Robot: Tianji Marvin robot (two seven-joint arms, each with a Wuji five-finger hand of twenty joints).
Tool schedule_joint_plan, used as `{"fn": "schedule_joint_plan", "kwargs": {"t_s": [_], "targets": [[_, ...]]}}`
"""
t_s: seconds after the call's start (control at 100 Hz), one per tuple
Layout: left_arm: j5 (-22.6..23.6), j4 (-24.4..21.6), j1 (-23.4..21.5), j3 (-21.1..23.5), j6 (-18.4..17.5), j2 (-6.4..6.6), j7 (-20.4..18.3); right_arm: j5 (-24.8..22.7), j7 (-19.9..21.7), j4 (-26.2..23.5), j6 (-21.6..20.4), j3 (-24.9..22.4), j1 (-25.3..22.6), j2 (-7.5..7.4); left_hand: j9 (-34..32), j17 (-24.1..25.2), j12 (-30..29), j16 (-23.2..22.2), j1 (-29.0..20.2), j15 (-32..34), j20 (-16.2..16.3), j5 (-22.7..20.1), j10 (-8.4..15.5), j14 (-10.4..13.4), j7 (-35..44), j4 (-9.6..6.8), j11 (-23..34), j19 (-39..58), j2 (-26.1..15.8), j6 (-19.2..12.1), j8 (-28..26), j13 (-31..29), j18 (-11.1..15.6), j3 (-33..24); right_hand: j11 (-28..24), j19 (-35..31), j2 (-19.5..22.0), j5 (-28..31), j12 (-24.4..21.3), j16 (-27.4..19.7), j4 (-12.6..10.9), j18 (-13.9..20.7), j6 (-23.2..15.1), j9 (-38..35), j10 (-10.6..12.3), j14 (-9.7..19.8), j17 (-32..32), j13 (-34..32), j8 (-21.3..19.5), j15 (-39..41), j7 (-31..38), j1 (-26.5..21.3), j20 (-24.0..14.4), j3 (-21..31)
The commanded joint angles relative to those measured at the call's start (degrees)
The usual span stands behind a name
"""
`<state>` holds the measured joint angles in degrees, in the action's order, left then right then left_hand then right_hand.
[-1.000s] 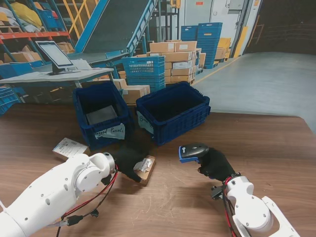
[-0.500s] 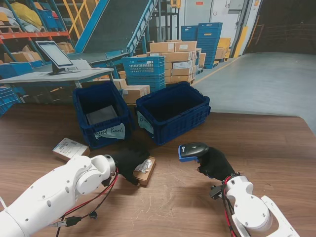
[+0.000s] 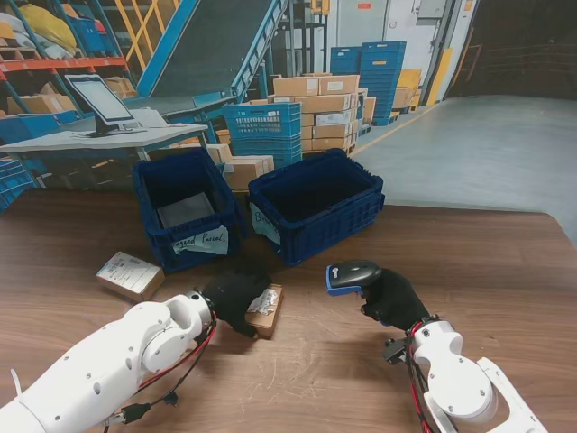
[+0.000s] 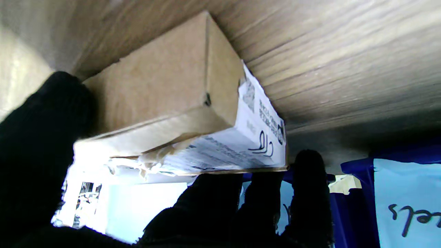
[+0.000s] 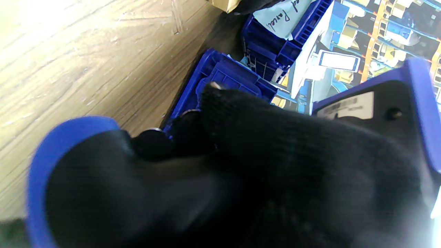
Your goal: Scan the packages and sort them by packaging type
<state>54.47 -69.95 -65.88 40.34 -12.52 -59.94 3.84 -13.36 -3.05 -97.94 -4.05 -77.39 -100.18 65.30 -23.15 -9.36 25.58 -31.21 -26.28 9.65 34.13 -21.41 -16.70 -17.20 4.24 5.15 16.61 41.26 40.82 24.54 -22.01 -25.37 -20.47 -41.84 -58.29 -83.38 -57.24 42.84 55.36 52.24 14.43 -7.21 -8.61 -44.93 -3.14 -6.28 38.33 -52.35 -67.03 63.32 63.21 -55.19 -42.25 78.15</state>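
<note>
Package bins: two blue crates sit at the far side of the table (image 3: 505, 271). The bigger crate (image 3: 315, 203) is on the right, and the smaller labelled one (image 3: 185, 203) on the left already has something grey lying in it.
Left hand: the gloved left hand (image 3: 233, 293) is wrapped over the cardboard box (image 3: 264, 308). In the wrist view its fingers (image 4: 306, 179) curl round the far edge and the thumb is at the near side, so I'd call that a grip still closing on the box.
Right hand: the right hand (image 3: 392, 299) is clamped round the handle of the barcode scanner (image 3: 352, 273), holding it up off the table with the scanner head pointing left toward the box.
Box position: it's around the middle of the table, just in front of the labelled crate, to the left of the scanner and apart from it. It looks flat on the wood or barely lifted, honestly can't tell.
Box orientation: its long axis runs roughly away from me, tilted a bit right. The white shipping label (image 4: 241, 144) faces up.
Doing this step well: I reckon lift it level, keep the fingers off the barcode, and tip the label toward the scanner head.
Spare parcel: another flat labelled package (image 3: 129, 275) waits farther left, untouched.
</note>
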Motion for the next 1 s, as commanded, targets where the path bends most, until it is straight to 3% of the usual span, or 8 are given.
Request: {"fn": "schedule_joint_plan", "kwargs": {"t_s": [0.0, 0.17, 0.19, 0.22, 0.25, 0.4, 0.76, 0.99], "targets": [[0.4, 0.8, -1.2, -0.1, 0.9, -0.17, -0.7, 0.0, 0.8, -0.4, -0.2, 0.2, -0.1, 0.41, -6.9, -1.1, 4.2, -5.8, -12.9, 13.6, 2.7, -8.7, 7.1, 2.5, 14.8, -11.43, 9.4, 3.8, -8.6, -11.4, -5.9, -7.8, -2.5, -13.0, 0.3, -3.2, 3.1, 3.1, 0.6, 0.5, -0.1, 2.3, -1.8, -0.4, -0.6, -1.8, 0.5, -1.4, -1.8, 0.9, 4.3, -5.4, -2.0, 7.5], [0.3, -0.6, -3.2, 2.7, 1.9, -0.48, 0.3, 0.0, 1.0, -0.4, -0.2, 0.4, 0.0, 0.36, -14.7, -5.1, 9.3, -12.8, -16.7, 19.9, 7.5, -9.9, 9.8, 3.5, 32.2, -12.89, 15.6, 11.7, -8.5, -15.0, -12.6, -14.8, -4.4, -14.4, 0.3, -3.2, 3.1, 3.1, 0.6, 0.4, -0.1, 2.3, -1.8, -0.4, -0.6, -1.9, 0.5, -1.5, -1.8, 0.9, 4.3, -5.4, -2.0, 7.5], [0.2, -1.0, -3.5, 3.2, 2.0, -0.51, 0.1, 0.0, 1.0, -0.4, -0.2, 0.4, 0.0, 0.36, -15.6, -5.6, 12.6, -13.6, -17.2, 20.3, 7.6, -10.2, 9.9, 3.7, 33.7, -11.92, 15.6, 12.3, -8.0, -15.2, -12.6, -15.4, -4.3, -14.4, 0.3, -3.2, 3.1, 3.1, 0.6, 0.4, -0.1, 2.3, -1.8, -0.4, -0.6, -1.8, 0.5, -1.5, -1.8, 0.9, 4.3, -5.4, -2.0, 7.5], [-0.4, -1.7, -4.1, 4.1, 2.0, -0.56, -0.4, 0.0, 1.0, -0.3, -0.2, 0.4, 0.1, 0.36, -18.4, -6.5, 18.1, -14.6, -19.4, 21.3, 7.6, -11.2, 10.0, 3.6, 37.0, -8.95, 14.1, 13.1, -6.7, -16.4, -13.4, -16.6, -4.1, -14.2, 0.3, -3.2, 3.1, 3.1, 0.6, 0.4, -0.1, 2.3, -1.8, -0.4, -0.6, -1.8, 0.5, -1.5, -1.8, 0.9, 4.3, -5.4, -2.0, 7.5], [-1.4, -2.5, -4.8, 5.2, 2.1, -0.62, -1.4, 0.0, 1.1, -0.3, -0.2, 0.4, 0.1, 0.34, -20.1, -6.8, 20.1, -15.1, -21.2, 22.0, 7.5, -11.8, 9.8, 3.2, 39.1, -7.62, 13.0, 13.7, -6.0, -16.9, -13.6, -17.2, -4.1, -13.7, 0.3, -3.2, 3.2, 3.1, 0.6, 0.4, -0.1, 2.2, -1.8, -0.4, -0.6, -1.8, 0.5, -1.5, -1.8, 0.9, 4.3, -5.4, -2.0, 7.5], [-1.8, -6.6, -7.3, 8.8, 2.9, -0.33, -5.0, 0.1, 1.1, -0.3, -0.4, 0.5, 0.1, 0.34, -27.8, -8.8, 27.1, -22.4, -26.1, 23.7, 7.6, -13.3, 10.5, 2.1, 50.4, -4.63, 7.1, 16.3, -2.4, -20.0, -14.4, -20.6, -4.6, -13.0, 0.3, -3.2, 3.1, 3.1, 0.6, 0.4, -0.1, 2.2, -1.8, -0.4, -0.6, -1.8, 0.5, -1.5, -1.8, 0.9, 4.3, -5.4, -2.0, 7.5], [1.3, -16.8, -13.6, 16.3, 3.5, 0.64, -11.1, -0.2, 1.1, -0.6, -0.2, 0.8, 0.4, 0.32, -30.1, -9.4, 28.7, -23.7, -26.7, 23.4, 7.8, -13.9, 11.1, 2.1, 56.9, -4.21, 5.5, 16.9, -2.6, -21.5, -17.8, -21.9, -4.7, -11.7, 0.3, -3.2, 3.1, 3.1, 0.5, 0.4, -0.1, 2.3, -1.8, -0.4, -0.6, -1.9, 0.4, -1.5, -1.8, 0.9, 4.3, -5.4, -2.0, 7.5], [-1.3, -22.0, -19.2, 22.1, 2.9, 0.1, -10.1, -0.5, 0.8, -0.8, -0.3, 0.9, 0.5, 0.35, -31.2, -10.0, 28.8, -23.9, -26.6, 23.6, 7.7, -15.0, 11.3, 2.1, 57.5, -4.41, 5.7, 16.8, -2.1, -21.9, -17.8, -22.8, -4.5, -12.1, 0.3, -3.2, 3.1, 3.1, 0.6, 0.4, -0.1, 2.2, -1.8, -0.4, -0.6, -1.8, 0.4, -1.4, -1.8, 0.8, 4.3, -5.4, -2.0, 7.5]]}}
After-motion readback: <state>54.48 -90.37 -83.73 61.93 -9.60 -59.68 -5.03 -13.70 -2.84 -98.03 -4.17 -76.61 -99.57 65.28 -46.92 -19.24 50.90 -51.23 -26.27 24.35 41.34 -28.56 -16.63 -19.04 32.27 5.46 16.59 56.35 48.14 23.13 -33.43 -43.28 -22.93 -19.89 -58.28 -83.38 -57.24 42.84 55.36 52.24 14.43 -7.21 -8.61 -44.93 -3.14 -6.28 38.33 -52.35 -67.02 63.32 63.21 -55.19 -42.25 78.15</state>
